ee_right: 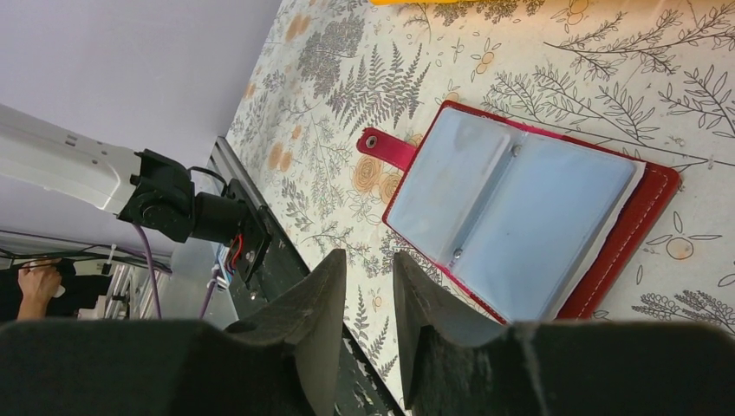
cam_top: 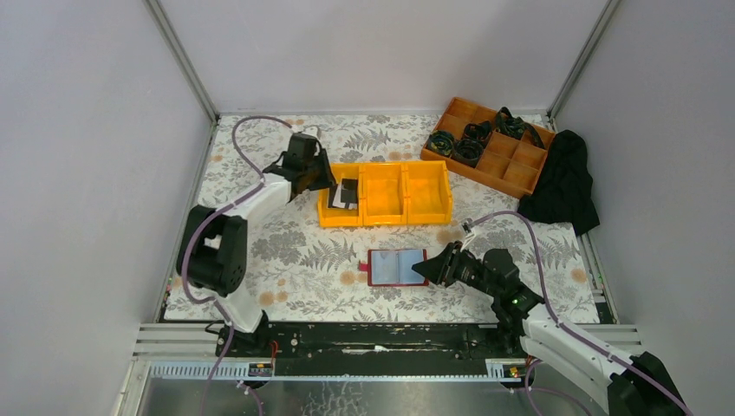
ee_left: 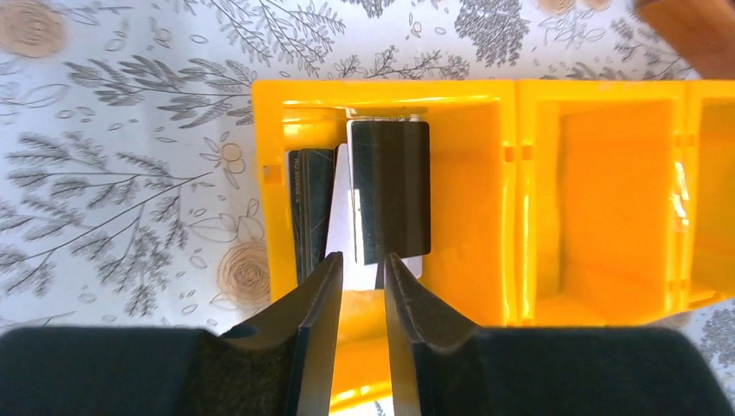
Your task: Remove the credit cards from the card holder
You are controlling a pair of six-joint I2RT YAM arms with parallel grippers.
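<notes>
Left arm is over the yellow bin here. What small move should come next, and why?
Probably lift the left gripper up and away from the yellow bin: its jaws stand apart with nothing between them, and the black card already lies in the bin's left compartment with other cards.

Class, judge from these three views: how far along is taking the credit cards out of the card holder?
Done: several credit cards sit in the leftmost compartment of the yellow bin. In hand: nothing; the left gripper hangs open over them, the right gripper open beside the card holder. Left: perhaps nothing; the open holder's visible sleeves look empty, though any pages beneath are hidden.
</notes>
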